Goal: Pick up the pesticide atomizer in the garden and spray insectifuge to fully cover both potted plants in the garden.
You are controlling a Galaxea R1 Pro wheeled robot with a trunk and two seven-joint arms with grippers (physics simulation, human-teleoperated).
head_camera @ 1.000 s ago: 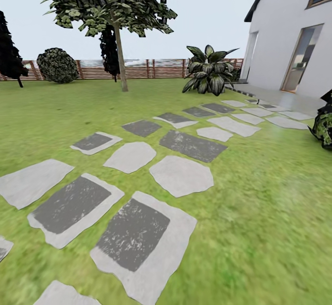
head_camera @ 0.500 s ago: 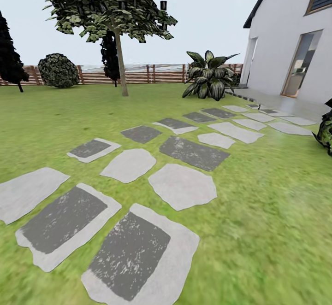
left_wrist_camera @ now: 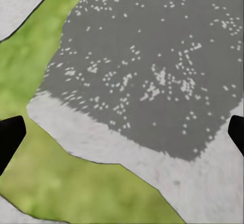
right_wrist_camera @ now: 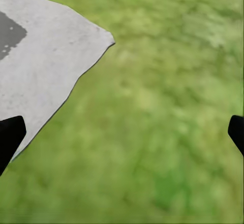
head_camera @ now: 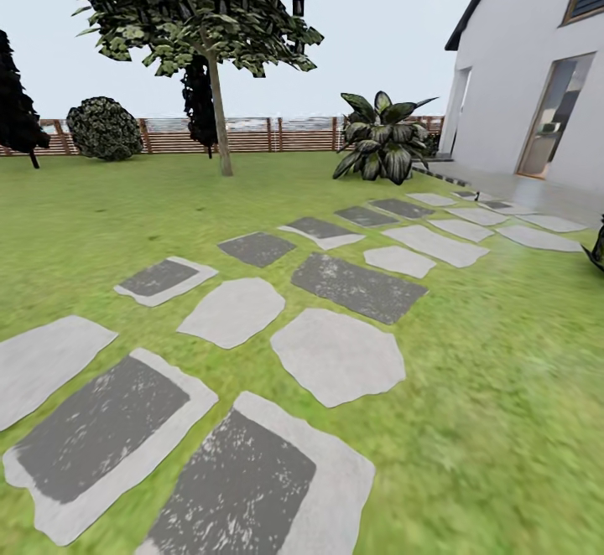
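I am in the garden, looking over green lawn (head_camera: 503, 370) crossed by a path of grey stepping stones (head_camera: 335, 356) that runs to a pale patio, with a brown slatted fence (head_camera: 260, 134) behind the lawn. The pesticide atomizer is out of view; the potted plants are in view. In the left wrist view my left gripper (left_wrist_camera: 122, 135) hangs open over a dark mottled stone (left_wrist_camera: 152, 66), black fingertips (left_wrist_camera: 10, 135) far apart with nothing between them. In the right wrist view my right gripper (right_wrist_camera: 122, 135) is open too, above grass beside a pale stone (right_wrist_camera: 35, 76).
A white house (head_camera: 537, 60) with a doorway and a pale patio (head_camera: 537, 194) stands at the right. A large broad-leaved plant (head_camera: 382, 137) grows near it. A tree (head_camera: 216, 77), a round dark bush (head_camera: 104, 127) and dark leaves at the right edge (head_camera: 599, 249) are also here.
The whole view has shifted: the stepping stones sit lower and nearer, and the dark leafy plant at the right has slid almost out of frame. The camera moved, not the things.
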